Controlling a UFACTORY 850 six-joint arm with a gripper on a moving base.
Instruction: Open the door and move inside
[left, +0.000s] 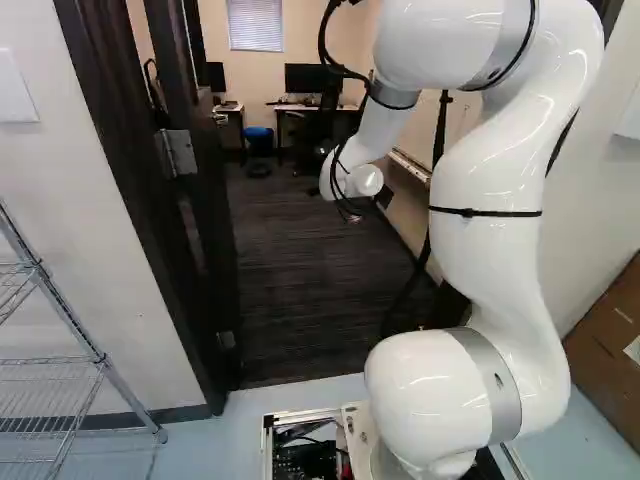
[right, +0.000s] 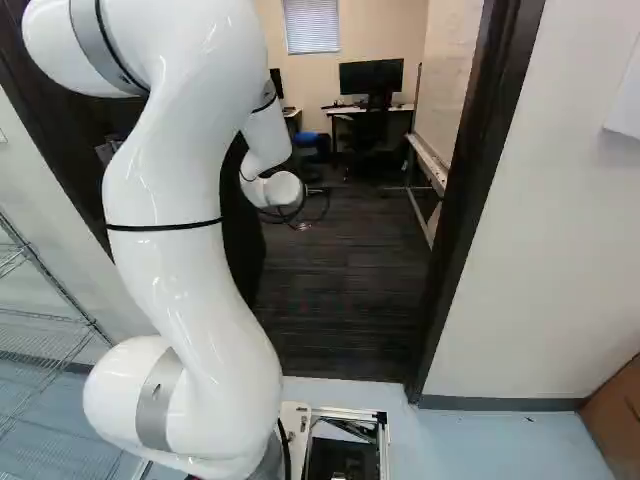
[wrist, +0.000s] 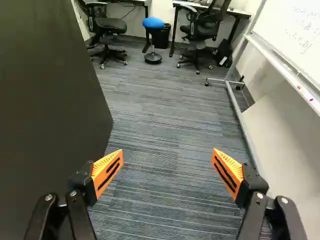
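carpet (left: 290, 270) — door hinge (left: 180, 153), base views only

Tall, dark, flat-faced door (left: 222, 270) | upright, swung wide open, inward | I see it ahead of me, left of centre in my left base view, silvery metal hinge (left: 178, 153) showing

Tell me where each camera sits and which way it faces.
Left base view: on the base, behind the arm to its left, facing ahead and slightly down through the doorway; arm right of middle.
Right base view: behind the arm to its right, facing the same way; arm left of middle.
Wrist view: on the wrist, looking along the hand over carpet, door beside it; two spread fingers show.
Shared: all three show the blue stool; both base views show the arm.
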